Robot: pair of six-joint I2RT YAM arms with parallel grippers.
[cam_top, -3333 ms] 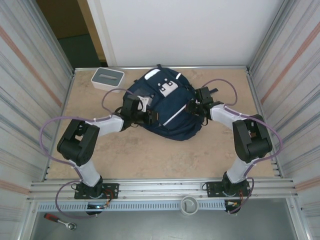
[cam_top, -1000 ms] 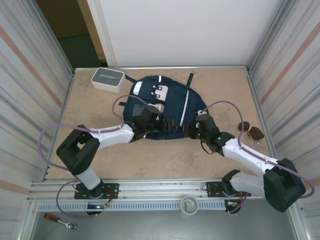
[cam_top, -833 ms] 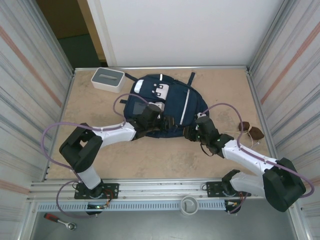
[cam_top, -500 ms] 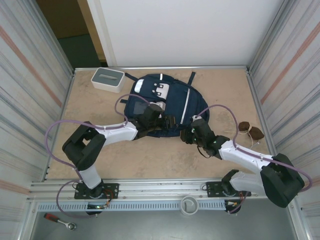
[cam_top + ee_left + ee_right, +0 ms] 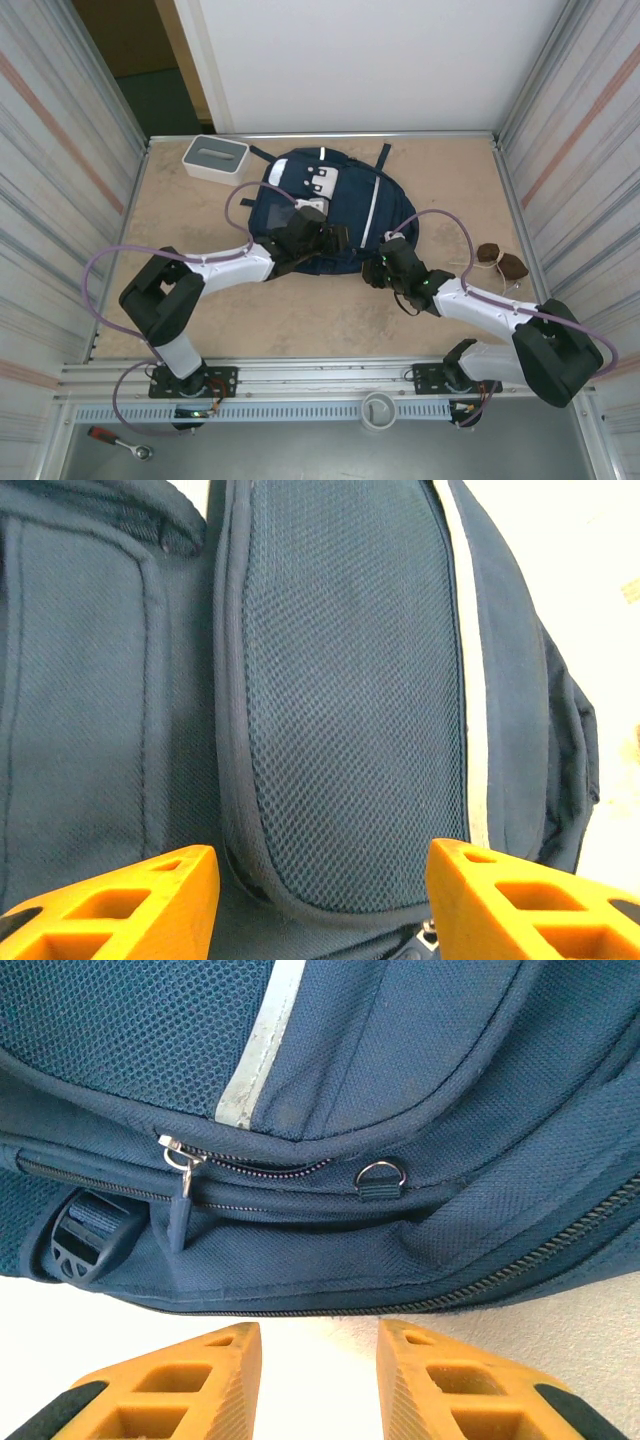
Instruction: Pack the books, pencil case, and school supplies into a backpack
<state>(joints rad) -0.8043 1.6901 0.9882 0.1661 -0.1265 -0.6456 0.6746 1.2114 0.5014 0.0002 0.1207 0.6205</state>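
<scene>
A red-handled wrench (image 5: 118, 441) lies on the metal ledge in front of the arm bases, at the left. Past the bases, both arms reach over the tan table (image 5: 300, 315) toward its middle.

The right end effector (image 5: 374, 268) sits low at the near edge of the backpack (image 5: 335, 200). In the right wrist view it (image 5: 318, 1380) is released: the orange fingers (image 5: 165, 1385) stand a little apart with only bare table between them, just short of the bag's bottom seam. Right beyond the fingertips, a zipper pull (image 5: 183, 1182) hangs down, a small metal ring (image 5: 380, 1174) sits to its right, and a dark plastic buckle (image 5: 82, 1242) tucks under the fabric at the left. A pale reflective stripe (image 5: 262, 1040) runs away up the bag.

The left end effector (image 5: 333, 240) hangs over the near left part of the backpack. In the left wrist view it (image 5: 320, 905) is spread wide and grips nothing, its fingers (image 5: 115, 905) set to either side of a mesh panel (image 5: 340, 680) with a white stripe (image 5: 462, 680) along the panel's right side.

The backpack lies flat in the middle of the table, stretching toward the far side. Two small dark brown lumps (image 5: 500, 260) rest well off to its right, by the side wall. A white box (image 5: 214, 158) with a grey top stands at the far left corner, just beside the bag's far end.
</scene>
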